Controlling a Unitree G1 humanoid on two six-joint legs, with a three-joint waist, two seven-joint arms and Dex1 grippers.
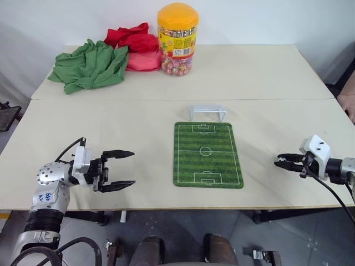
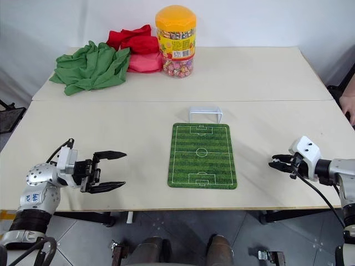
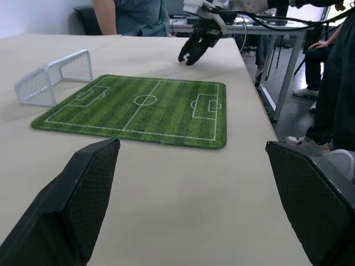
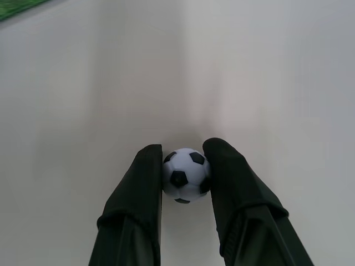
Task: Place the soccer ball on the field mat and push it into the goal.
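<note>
The soccer ball, small and white with black patches, sits between the two black fingers of my right gripper, which is shut on it just above the bare tabletop. That gripper is to the right of the field mat, near the table's front edge. The green mat lies flat at the table's middle, and the white goal stands at its far short edge. My left gripper is open and holds nothing, left of the mat, pointing toward it.
At the back of the table stand a candy jar with an orange lid, a crumpled green cloth and a red cloth. A person's arm shows at the right edge. A seam joins two tables.
</note>
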